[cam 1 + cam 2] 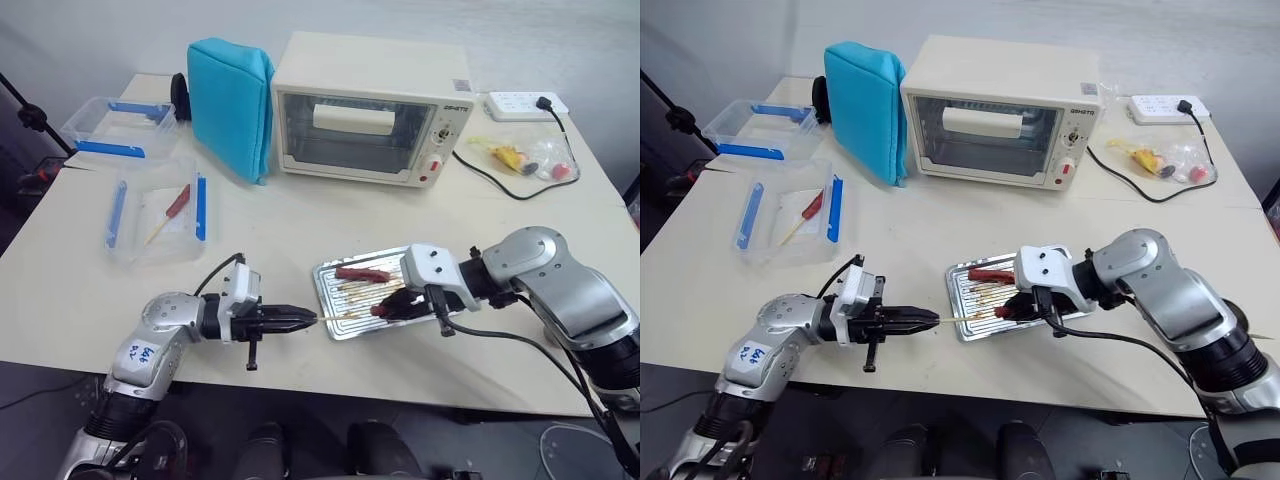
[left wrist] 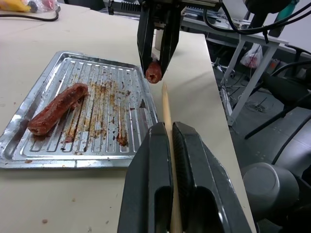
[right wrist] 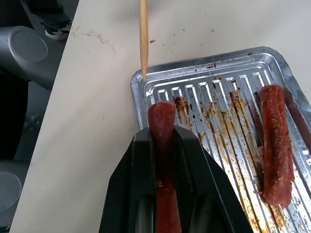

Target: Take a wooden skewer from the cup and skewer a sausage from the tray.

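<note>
Sausage half hidden between right gripper's jaws.

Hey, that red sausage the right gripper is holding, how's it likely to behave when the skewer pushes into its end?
The sausage looks smooth and greasy, judging by the stained tray, so it may slide back between the right gripper's fingers. It is soft-looking and slim, so it could bend or split. The wooden skewer is very thin and might flex or glance off the rounded end.
</note>
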Action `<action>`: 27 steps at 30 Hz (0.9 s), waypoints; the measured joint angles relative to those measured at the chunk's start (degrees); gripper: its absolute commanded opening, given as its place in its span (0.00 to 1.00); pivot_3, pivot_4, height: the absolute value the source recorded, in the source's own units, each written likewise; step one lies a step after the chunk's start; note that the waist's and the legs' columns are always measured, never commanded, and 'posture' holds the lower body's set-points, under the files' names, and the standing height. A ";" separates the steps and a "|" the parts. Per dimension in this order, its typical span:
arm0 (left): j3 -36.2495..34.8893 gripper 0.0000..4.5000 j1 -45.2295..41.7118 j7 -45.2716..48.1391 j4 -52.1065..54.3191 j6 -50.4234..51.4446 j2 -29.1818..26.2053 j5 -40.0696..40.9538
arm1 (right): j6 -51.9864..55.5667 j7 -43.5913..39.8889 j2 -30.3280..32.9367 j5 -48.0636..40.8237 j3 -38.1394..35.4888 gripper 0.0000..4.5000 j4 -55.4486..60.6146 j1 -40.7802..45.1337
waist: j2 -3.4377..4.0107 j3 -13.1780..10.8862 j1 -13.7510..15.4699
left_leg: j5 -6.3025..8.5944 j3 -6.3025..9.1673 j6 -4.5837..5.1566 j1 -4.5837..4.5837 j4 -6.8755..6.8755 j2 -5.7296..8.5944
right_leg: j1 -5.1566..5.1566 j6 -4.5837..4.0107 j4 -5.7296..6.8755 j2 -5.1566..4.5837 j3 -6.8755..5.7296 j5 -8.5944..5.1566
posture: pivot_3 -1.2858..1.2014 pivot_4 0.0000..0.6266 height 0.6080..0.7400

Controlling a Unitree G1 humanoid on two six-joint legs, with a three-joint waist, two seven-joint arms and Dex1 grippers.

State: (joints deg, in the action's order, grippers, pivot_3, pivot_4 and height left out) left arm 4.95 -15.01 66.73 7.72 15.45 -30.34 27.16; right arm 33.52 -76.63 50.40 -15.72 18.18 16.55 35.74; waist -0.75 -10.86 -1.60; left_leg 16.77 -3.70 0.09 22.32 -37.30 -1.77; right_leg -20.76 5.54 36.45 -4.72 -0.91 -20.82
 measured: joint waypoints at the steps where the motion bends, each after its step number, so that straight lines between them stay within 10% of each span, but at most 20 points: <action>1: 0.09 0.00 -0.08 -0.05 -0.07 -0.06 0.21 -0.08 | 0.03 0.00 0.00 0.00 0.00 0.05 0.08 0.00 | 0.00 0.00 0.00 | 0.00 0.00 0.00 0.00 0.00 0.00 | 0.00 0.00 0.00 0.00 0.00 0.00 | 0.52 0.24 1.00; 27: 1.05 0.00 -1.61 0.80 -3.34 -0.88 2.11 -1.09 | 0.24 -0.17 0.30 -0.24 -0.59 0.05 1.50 -0.86 | 0.00 0.00 0.02 | 0.00 0.00 0.00 0.00 -0.04 0.00 | 0.00 0.00 0.03 0.00 0.00 0.00 | 0.52 0.24 1.00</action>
State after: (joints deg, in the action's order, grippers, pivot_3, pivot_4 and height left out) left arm 6.00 -16.61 67.52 4.38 14.57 -28.22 26.07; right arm 33.76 -76.80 50.70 -15.95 17.60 18.06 34.88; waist -0.75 -10.86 -1.58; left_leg 16.77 -3.70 0.09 22.32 -37.34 -1.77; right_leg -20.76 5.54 36.49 -4.71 -0.91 -20.82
